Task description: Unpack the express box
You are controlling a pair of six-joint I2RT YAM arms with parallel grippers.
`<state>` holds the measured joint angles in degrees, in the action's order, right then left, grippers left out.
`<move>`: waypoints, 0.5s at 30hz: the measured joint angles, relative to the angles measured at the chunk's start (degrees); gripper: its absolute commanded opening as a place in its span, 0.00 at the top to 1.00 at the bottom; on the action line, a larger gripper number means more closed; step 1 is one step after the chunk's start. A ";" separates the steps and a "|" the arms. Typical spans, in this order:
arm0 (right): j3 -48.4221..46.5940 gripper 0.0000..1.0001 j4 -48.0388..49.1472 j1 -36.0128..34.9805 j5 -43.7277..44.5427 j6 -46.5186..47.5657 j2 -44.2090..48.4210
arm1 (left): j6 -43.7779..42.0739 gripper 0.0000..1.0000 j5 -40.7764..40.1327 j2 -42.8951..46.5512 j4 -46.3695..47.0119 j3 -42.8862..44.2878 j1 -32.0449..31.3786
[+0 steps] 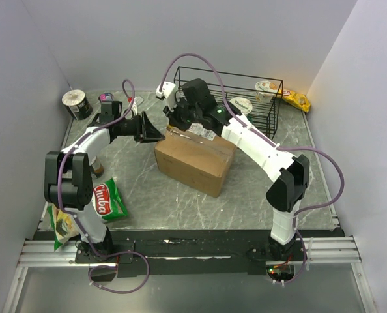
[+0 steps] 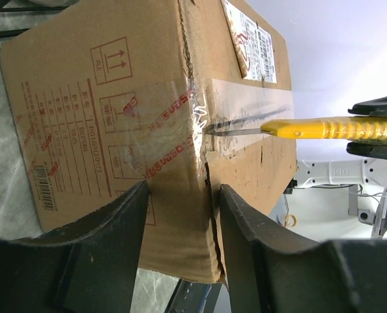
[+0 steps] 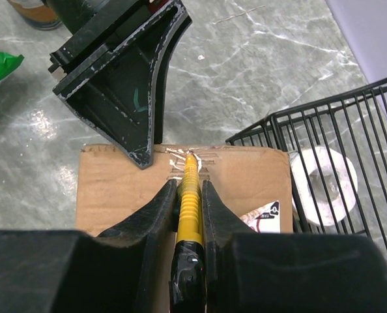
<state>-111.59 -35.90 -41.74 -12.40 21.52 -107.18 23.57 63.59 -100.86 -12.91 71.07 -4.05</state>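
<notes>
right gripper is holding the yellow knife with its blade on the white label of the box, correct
Not quite: the blade is not on the label. The right gripper holds the yellow knife with its blade on the clear tape at the edge of the box, well clear of the label. The left wrist view shows it.

Express box (image 1: 192, 168), wire basket (image 1: 279, 98) on marbled table (image 1: 154, 195)
</notes>
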 measured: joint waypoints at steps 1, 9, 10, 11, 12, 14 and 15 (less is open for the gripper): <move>0.68 1.00 0.35 0.00 0.20 -0.02 0.37 | 0.15 0.51 0.00 -0.17 0.04 0.17 -0.02; 3.32 1.00 0.66 0.00 2.47 -0.52 2.93 | 1.29 0.53 -0.87 -0.66 0.66 0.31 -0.15; 3.32 1.00 0.63 0.00 2.73 -0.72 2.93 | 1.38 0.53 -0.92 -0.66 0.70 0.31 -0.15; 3.32 1.00 0.63 0.00 2.95 -0.92 2.93 | 1.40 0.52 -0.90 -0.66 0.76 0.31 -0.15; 3.32 1.00 0.61 0.00 3.06 -1.14 2.93 | 1.42 0.51 -0.87 -0.66 0.83 0.31 -0.15; 3.32 1.00 0.57 -0.02 3.26 -1.40 2.93 | 1.62 0.45 -0.94 -0.66 1.03 0.31 -0.17; 3.30 1.00 0.50 -0.02 3.39 -1.55 2.93 | 1.60 0.43 -1.07 -0.66 1.20 0.31 -0.20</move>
<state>-108.29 -35.40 -41.76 -9.02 19.97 -104.25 25.17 62.52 -101.51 -11.70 71.37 -4.25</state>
